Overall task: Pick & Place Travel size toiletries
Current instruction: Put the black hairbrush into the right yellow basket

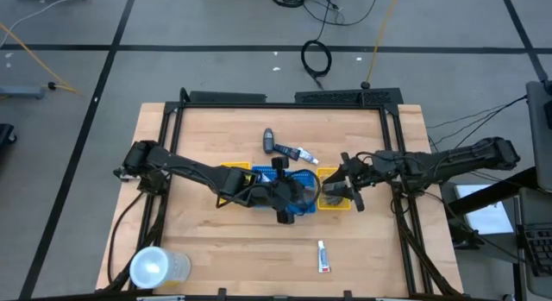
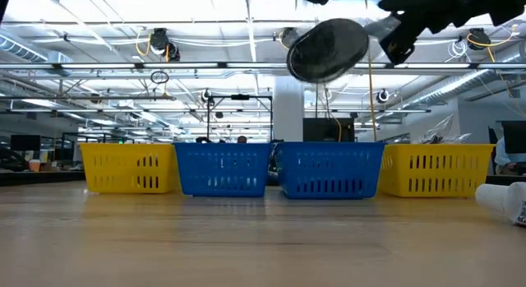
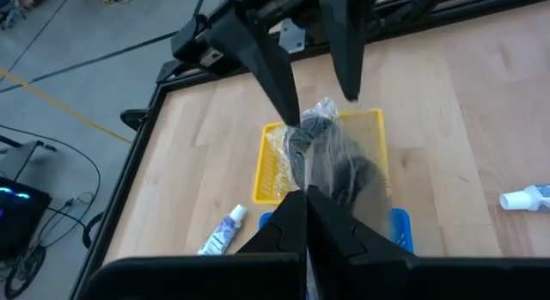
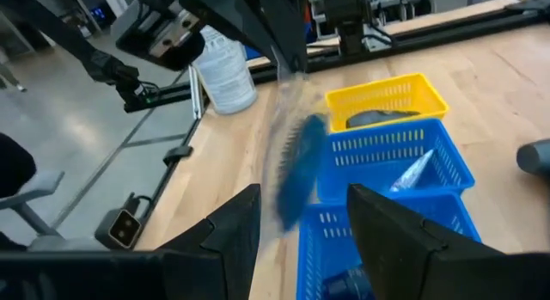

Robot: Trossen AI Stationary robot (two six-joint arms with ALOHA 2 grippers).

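A dark oval hairbrush in a clear bag (image 3: 337, 158) hangs high over the row of baskets; the low view shows the hairbrush (image 2: 329, 48) well above them. My left gripper (image 3: 307, 197) reaches in from the table's left to the middle (image 1: 289, 206) and is shut on the bag. My right gripper (image 4: 302, 197) comes from the table's right (image 1: 349, 191) and stands open. Its fingers (image 3: 275, 76) straddle the bag's far end (image 3: 322, 111). My left gripper pinches the clear bag at its near end (image 3: 309, 178) between its two shut fingers, slanting down from the table's left. The bag with the hairbrush reaches out past the fingertips and hangs clear of the baskets. My right gripper: whether a finger touches the bag's far end, I cannot tell.
A row of baskets stands at mid-table: yellow (image 2: 131, 168), blue (image 2: 222, 168), blue (image 2: 329, 168), yellow (image 2: 436, 168). A dark bottle (image 1: 269, 141) and a tube (image 1: 300, 153) lie beyond them. Another tube (image 1: 323, 256) lies near the front, and a large white tub at the front left.
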